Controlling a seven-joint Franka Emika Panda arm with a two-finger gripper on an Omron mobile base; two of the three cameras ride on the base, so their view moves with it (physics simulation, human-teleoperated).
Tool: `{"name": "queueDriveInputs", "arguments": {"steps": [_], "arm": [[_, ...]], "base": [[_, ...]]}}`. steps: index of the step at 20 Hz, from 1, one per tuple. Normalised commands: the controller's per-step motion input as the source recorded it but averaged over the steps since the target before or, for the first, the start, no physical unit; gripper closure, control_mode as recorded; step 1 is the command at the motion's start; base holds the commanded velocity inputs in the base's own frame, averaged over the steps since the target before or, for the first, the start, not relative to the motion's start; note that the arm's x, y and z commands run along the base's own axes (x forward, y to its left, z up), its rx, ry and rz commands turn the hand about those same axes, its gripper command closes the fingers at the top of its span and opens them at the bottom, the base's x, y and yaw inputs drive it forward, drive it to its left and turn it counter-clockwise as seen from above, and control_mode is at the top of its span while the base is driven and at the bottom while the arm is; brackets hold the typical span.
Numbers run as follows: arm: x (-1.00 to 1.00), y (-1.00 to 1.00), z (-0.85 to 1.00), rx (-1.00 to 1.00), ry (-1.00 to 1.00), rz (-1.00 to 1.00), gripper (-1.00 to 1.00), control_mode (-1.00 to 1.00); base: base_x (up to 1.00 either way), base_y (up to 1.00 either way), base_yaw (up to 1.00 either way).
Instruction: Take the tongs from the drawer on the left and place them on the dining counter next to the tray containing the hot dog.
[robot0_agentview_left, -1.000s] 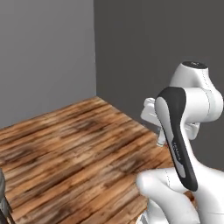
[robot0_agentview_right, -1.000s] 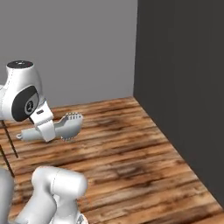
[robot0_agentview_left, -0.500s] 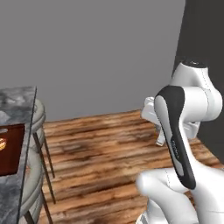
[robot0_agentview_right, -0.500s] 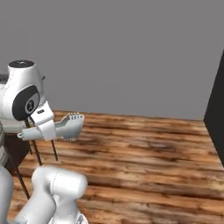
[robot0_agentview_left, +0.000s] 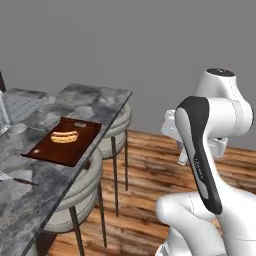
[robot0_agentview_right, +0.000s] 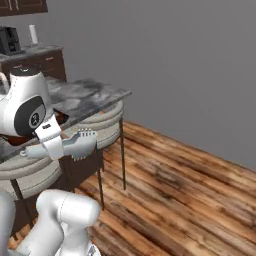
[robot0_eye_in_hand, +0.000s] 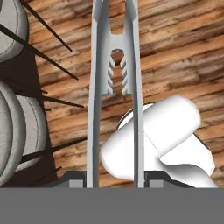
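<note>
Nearest, the gripper (robot0_eye_in_hand: 114, 181) is closed on the tongs (robot0_eye_in_hand: 114, 83), one finger against each long arm, and carries them above the wooden floor (robot0_agentview_right: 190, 190). In the right base view the tongs (robot0_agentview_right: 80, 142) jut out from the hand beside the stools.

Beyond them stand two round padded stools (robot0_agentview_left: 112, 135) tucked under the edge of the dining counter (robot0_agentview_left: 95, 97). On that marbled top sits one dark reddish tray (robot0_agentview_left: 50, 150) holding one hot dog (robot0_agentview_left: 64, 136). One small dark-handled utensil (robot0_agentview_left: 15, 179) lies on the counter nearer the camera than the tray.

The risks, as I judge them: the tongs are pinched only at their thin arms, so a quick swing could let them pivot or slip. Coming in low, the tips could catch a stool or the counter edge. Set down carelessly, they could land on the tray rim or knock the utensil rather than lying beside the tray.
</note>
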Motion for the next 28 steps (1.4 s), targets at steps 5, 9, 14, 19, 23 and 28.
{"name": "queueDriveInputs", "arguments": {"steps": [5,9,14,19,23,28], "arm": [[0.0,0.0,0.0,0.0,0.0,0.0,1.0,1.0],[0.0,0.0,0.0,0.0,0.0,0.0,1.0,1.0],[0.0,0.0,0.0,0.0,0.0,0.0,1.0,1.0],[0.0,0.0,0.0,0.0,0.0,0.0,1.0,1.0],[0.0,0.0,0.0,0.0,0.0,0.0,1.0,1.0],[0.0,0.0,0.0,0.0,0.0,0.0,1.0,1.0]], "base": [[0.33,-0.39,0.74],[0.33,-0.78,0.56],[0.31,-0.96,0.47],[0.34,-0.76,0.57],[0.77,-0.54,0.59],[0.99,-0.3,0.39]]}}
